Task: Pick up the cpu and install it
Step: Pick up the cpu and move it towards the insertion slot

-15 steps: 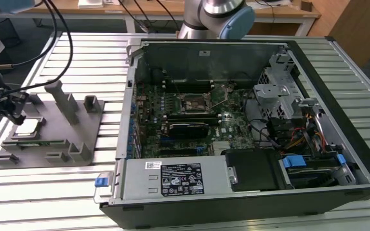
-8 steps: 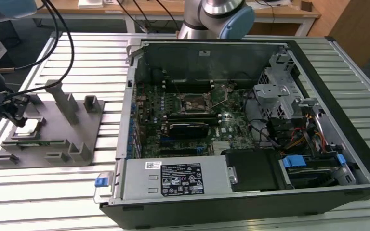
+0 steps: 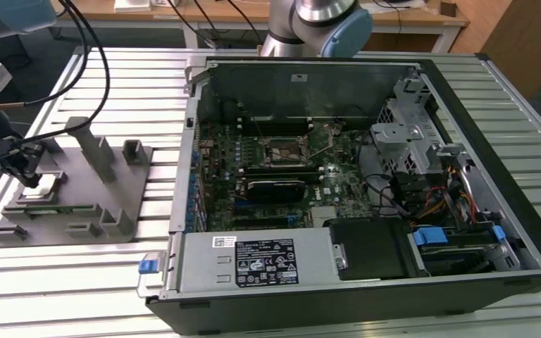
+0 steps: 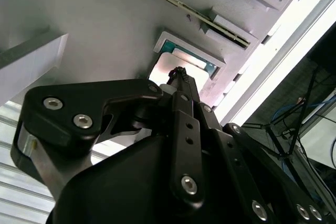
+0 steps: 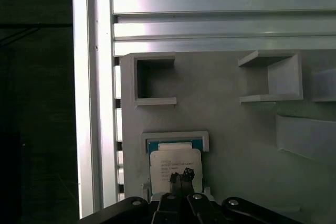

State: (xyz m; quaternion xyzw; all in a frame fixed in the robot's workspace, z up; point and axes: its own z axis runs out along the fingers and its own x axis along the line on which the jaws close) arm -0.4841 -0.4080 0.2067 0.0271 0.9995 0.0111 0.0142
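— Black, bolted links of the gripper [image 4: 178, 73] sit closest in the second wrist view. What are its fingers doing?

— They're pressed together into one narrow point, with nothing between them. That point hangs right over the cpu [image 4: 193, 59].

— Touching it?

— Hard to say. The tips may rest on the lid, but any gap is hidden.

— Where does the cpu lie?

— Flat in a shallow square pocket [image 5: 176, 135] with low raised walls, on the grey matte fixture plate [image 5: 220, 108]. In the first wrist view the cpu [image 5: 168, 160] shows a pale silver lid with a teal-green edge, and the gripper [image 5: 181, 176] tips overlap it.

— Other holders there?

— Square, U-shaped brackets [image 5: 155, 100] in the same grey plastic, sharp-cornered.

— And the wider scene?

— In the exterior view the fixture plate [image 3: 64, 222] lies on a ribbed aluminium table [image 3: 64, 282], at the exterior view's left, with the gripper [image 3: 31, 174] over the cpu [image 3: 43, 184]. Beside it, an open black computer case [image 3: 524, 183] holds a green motherboard [image 3: 337, 176]. A square metal-framed socket [image 3: 284, 149] sits near the board's middle, well apart from the cpu.
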